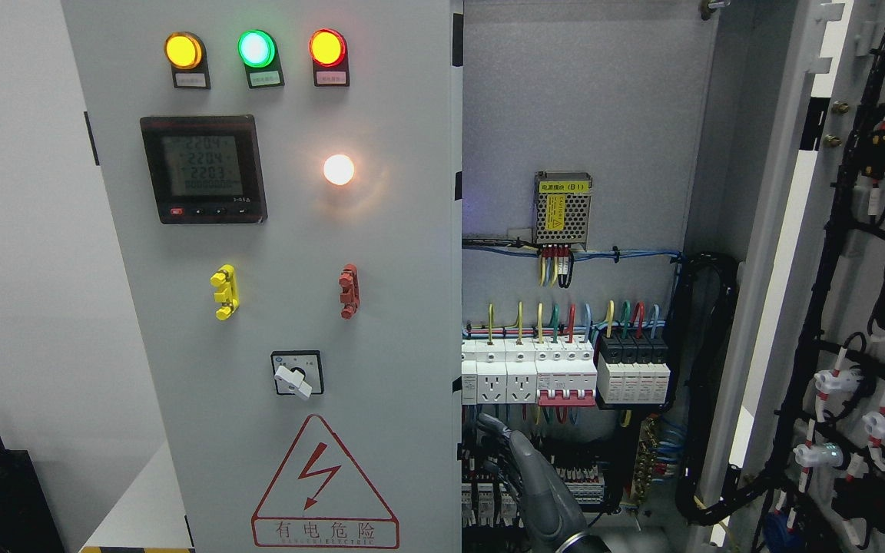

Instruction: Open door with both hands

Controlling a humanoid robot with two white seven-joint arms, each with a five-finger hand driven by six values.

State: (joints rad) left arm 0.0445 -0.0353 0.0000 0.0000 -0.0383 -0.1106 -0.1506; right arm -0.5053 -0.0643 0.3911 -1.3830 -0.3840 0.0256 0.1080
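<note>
The fingers (491,427) of the right hand (523,480) reach up and left from the bottom edge, their dark tips just beside the free edge of the left door (381,253). Whether they grip that edge or only lie near it cannot be told. This left door stands closed, filling most of the left half of the view. The right door (865,253) is swung wide open at the far right, its inner face strung with black cable looms. Between the two, the cabinet interior (604,115) lies exposed behind the hand, with rows of white breakers (565,376) and coloured wires. A power supply (563,207) above them has a yellow label ending "(B1)". On the left door sit amber, green and red lamps (256,48). Below them is a meter (203,169) reading 2204, 2204, 2283, then a rotary switch (296,374). Lowest is a red warning triangle (324,484) marked "有电危险".
</note>
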